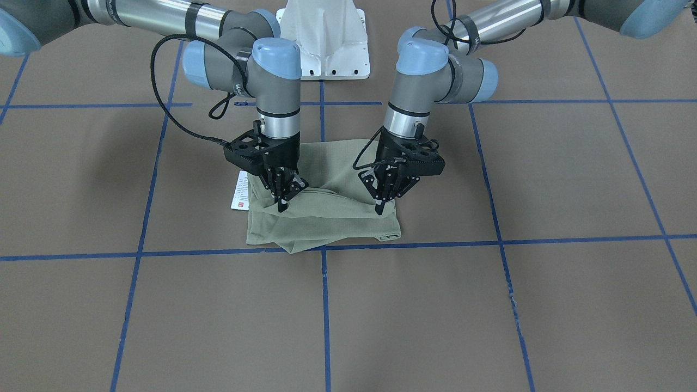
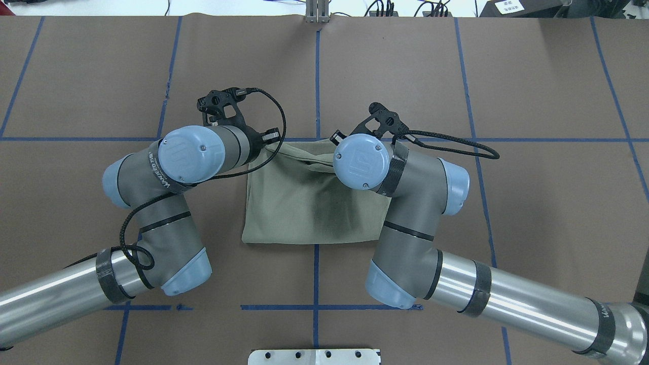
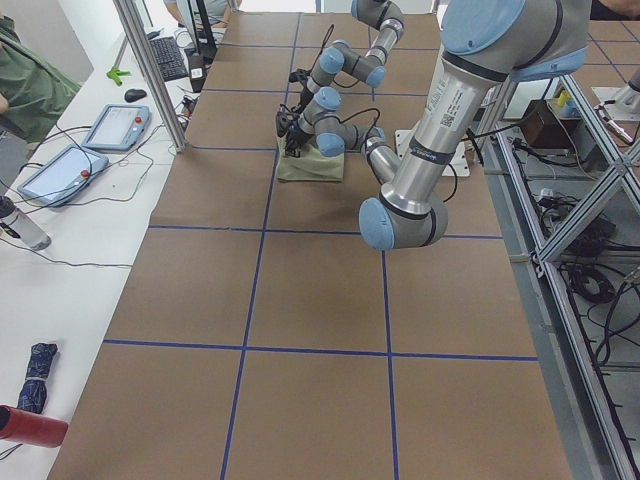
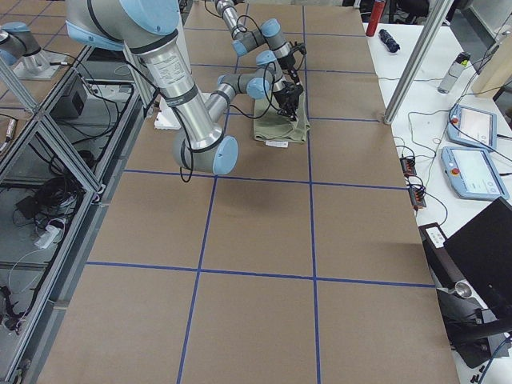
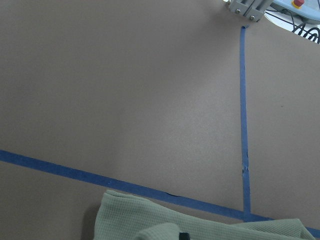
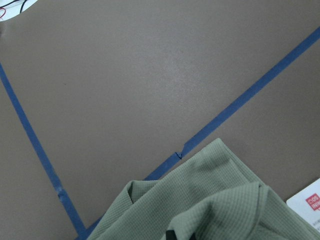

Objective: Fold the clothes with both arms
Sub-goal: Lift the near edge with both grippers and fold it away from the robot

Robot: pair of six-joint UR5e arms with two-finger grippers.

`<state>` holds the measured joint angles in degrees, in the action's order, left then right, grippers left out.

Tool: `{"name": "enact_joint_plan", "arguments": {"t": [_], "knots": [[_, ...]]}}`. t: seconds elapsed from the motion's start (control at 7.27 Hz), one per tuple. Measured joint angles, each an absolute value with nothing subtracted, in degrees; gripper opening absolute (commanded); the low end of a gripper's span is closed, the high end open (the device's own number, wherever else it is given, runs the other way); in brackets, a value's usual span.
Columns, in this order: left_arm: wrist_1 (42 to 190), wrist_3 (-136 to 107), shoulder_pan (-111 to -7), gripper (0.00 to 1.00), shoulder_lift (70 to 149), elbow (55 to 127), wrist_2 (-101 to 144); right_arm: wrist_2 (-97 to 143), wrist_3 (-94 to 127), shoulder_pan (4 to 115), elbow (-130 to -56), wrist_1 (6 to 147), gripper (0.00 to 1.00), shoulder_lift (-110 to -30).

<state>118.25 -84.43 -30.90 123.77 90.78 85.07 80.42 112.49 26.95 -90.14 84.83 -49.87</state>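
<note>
Shirt-folding scene, seen mainly from the camera across the table. The sage-green knit shirt (image 1: 326, 220) lies folded into a rough rectangle near the middle of the brown paper-covered table (image 1: 517, 316). In that view its 6 o'clock edge rests along a line of blue tape (image 1: 163, 252).

My right gripper (image 1: 283, 206) points down at the shirt's 9 o'clock side, fingers pinched together on a raised fold of the knit. My left gripper (image 1: 379, 207) is at the 3 o'clock side, also clamped tight on the fabric. Between the two grips the cloth is drawn into a soft ridge running 9 to 3.

A white paper hang tag (image 1: 240, 191) with a small red mark pokes out flat from under the shirt at 9 o'clock, just beside my right gripper.

From the overhead camera my left arm (image 2: 167, 203) comes in from 8 o'clock and my right arm (image 2: 410, 213) from 4 o'clock. Their wrists partly hide both grippers there. The shirt's 12 o'clock edge is bunched up between them.

Each wrist camera shows green knit at its 6 o'clock edge with tape just beyond (the right one also catches the tag's corner at 4 o'clock). My white pedestal base (image 1: 326, 43) stands at 12 o'clock in the facing view.
</note>
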Motion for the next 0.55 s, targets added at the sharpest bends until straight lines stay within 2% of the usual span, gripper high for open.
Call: {"name": "enact_joint_plan", "arguments": {"t": [0.14,0.55], "knots": [[119.95,-84.08,-30.93,0.99,123.81,89.58,85.07,80.38,111.43,26.98,-89.82,84.84,1.0,-49.87],[122.95,-76.9,-32.23,1.0,123.14,89.94,88.02,80.48,105.29,27.71,-90.05,85.26,1.0,-48.4]]}}
